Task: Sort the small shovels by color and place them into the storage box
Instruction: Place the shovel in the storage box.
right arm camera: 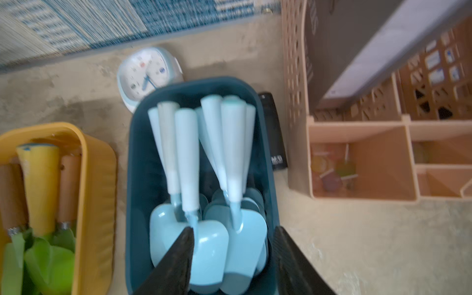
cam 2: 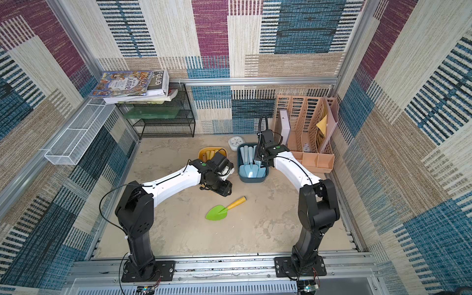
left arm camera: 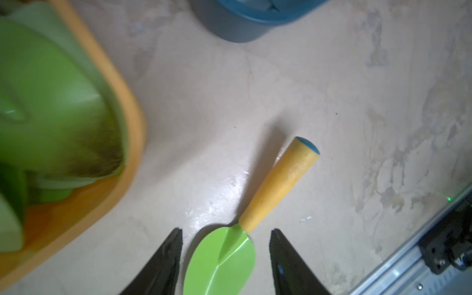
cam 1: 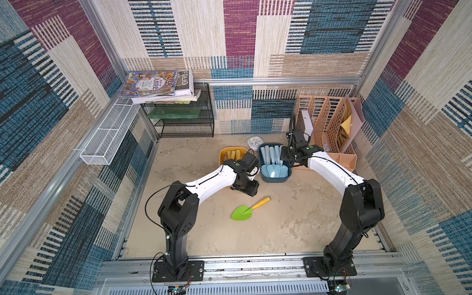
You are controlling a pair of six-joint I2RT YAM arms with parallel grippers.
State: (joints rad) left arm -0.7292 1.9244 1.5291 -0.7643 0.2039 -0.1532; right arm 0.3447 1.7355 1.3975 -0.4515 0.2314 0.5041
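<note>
A mottled beige worktop, with a stone-like surface, sits inside walls covered in woven-looking patchwork of blue, plum and cream. Metal rails edge it on every side.

Two smooth plastic tubs with rounded corners stand side by side, close but apart, towards the back. The yellow box holds shovels with lime-green leaf-shaped blades; their handles are brown wood or yellow. The dark blue box holds the light blue shovels, all plastic, with tapered handles leaning towards the back wall and squared scoops piled at the near end.

One green shovel lies flat and alone on the worktop, in front of both boxes. It has a pointed glossy blade with a centre ridge, and a matte yellow handle with a blue end cap that angles back towards the blue box. Bare worktop surrounds it on all sides.

In the wrist view the left pincer hangs above this shovel with its black fingers spread wide, one on each side of the blade, gripping nothing. The right pincer hovers over the near end of the blue box, also spread wide and empty.

A small round-cornered clock lies behind the boxes. A perforated peach file organiser crowds the back right corner beside the blue box. A black wire rack carrying books fills the back left.
</note>
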